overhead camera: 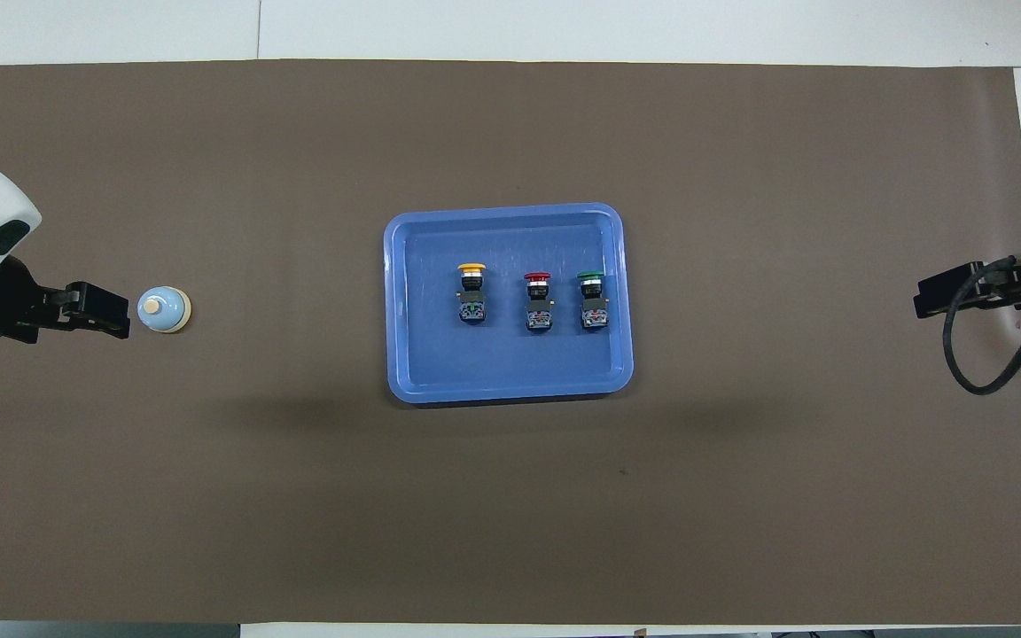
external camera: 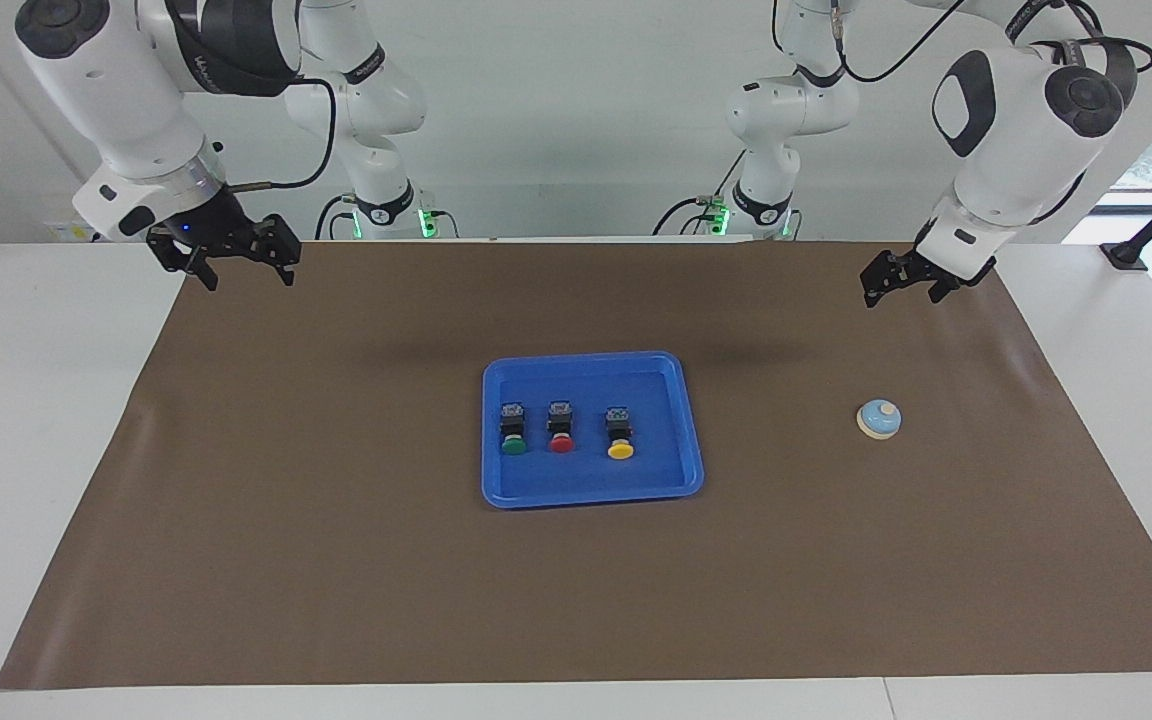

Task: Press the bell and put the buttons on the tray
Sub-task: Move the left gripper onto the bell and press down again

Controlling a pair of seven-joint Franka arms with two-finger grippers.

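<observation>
The bright blue tray (external camera: pixel 586 358) (overhead camera: pixel 506 210) lies in the middle of the brown mat. Three buttons lie in a row in it: green (external camera: pixel 513 432) (overhead camera: pixel 591 298), red (external camera: pixel 561 429) (overhead camera: pixel 538 299) and yellow (external camera: pixel 620 436) (overhead camera: pixel 471 291). The light-blue bell (external camera: pixel 879 419) (overhead camera: pixel 164 309) stands alone on the mat toward the left arm's end. My left gripper (external camera: pixel 898 288) (overhead camera: pixel 116 312) hangs open and empty in the air, clear of the bell. My right gripper (external camera: pixel 249 272) (overhead camera: pixel 925 301) waits open and empty over the mat's edge at the right arm's end.
A brown mat (external camera: pixel 336 560) covers most of the white table (external camera: pixel 36 450). A black cable (overhead camera: pixel 985 381) loops down from the right arm's wrist. Both arm bases (external camera: pixel 386 210) stand at the robots' edge.
</observation>
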